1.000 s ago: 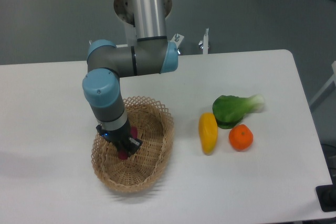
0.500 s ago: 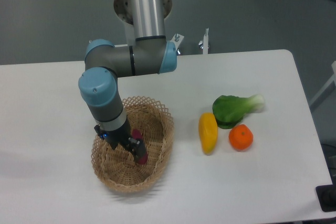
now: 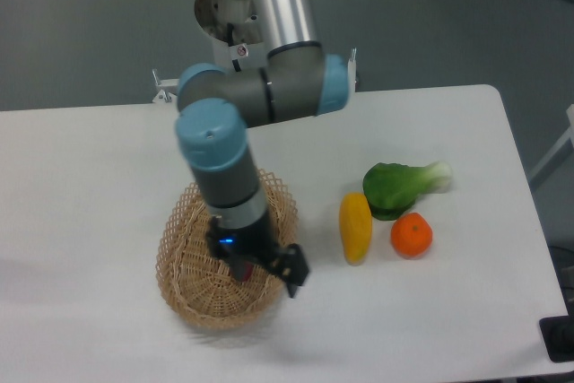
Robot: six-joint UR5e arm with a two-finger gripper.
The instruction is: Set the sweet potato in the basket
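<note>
Since the earlier frames the arm is swinging toward the camera and to the right: its blue-capped wrist, which was standing over the left part of the basket, is now rising over the basket's middle, and the gripper is sitting over the near right rim instead of deep inside the bowl.

The white rectangular table is carrying everything. On it the oval tan wicker basket with the looped open-weave rim is lying at the left centre, its far side covered by the grey and blue arm.

To the right, well apart from the basket, a green leafy vegetable with a white stalk is resting, with a yellow oblong vegetable just beside it on the left and a round orange fruit just below it.

The magenta-purple sweet potato is showing only as a small reddish patch under the gripper body, inside the basket near its right side. Most of it is hidden, so its long axis and the way its ends are pointing cannot be told.

One dark finger is reaching out over the basket's right rim. The fingers are spread, not pinching the sweet potato.
</note>
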